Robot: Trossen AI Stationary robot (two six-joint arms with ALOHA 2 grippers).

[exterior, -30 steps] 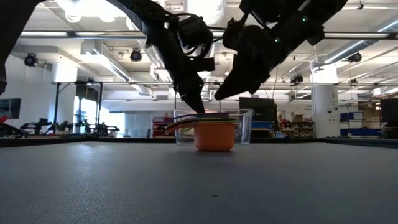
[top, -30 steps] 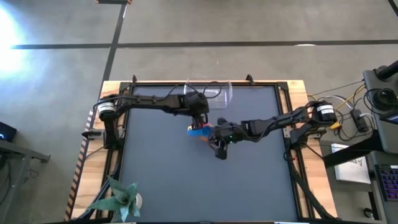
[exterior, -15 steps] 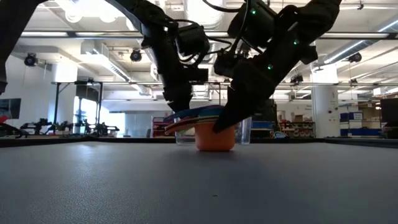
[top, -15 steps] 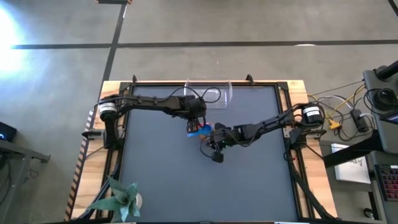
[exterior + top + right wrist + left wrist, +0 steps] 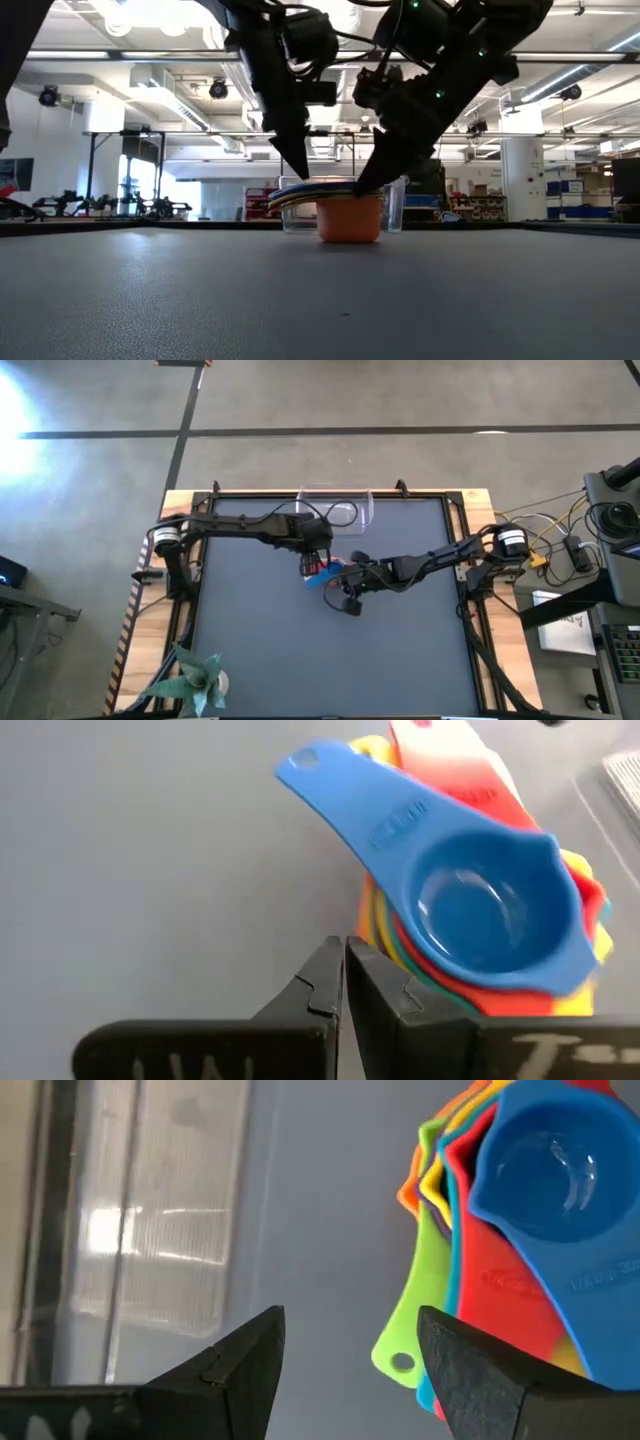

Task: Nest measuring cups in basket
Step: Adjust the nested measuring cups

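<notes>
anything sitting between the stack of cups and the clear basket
Nothing visible does. The nested measuring cups sit on bare mat in front of the basket, apart from it. Only the left gripper and right gripper crowd the stack's sides.

The nested measuring cups sit on the table, before the basket, between both grippers.

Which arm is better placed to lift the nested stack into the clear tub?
Probably left: its open gripper is at the handles of the nested plastic cups. The right gripper is shut beside them.
</notes>
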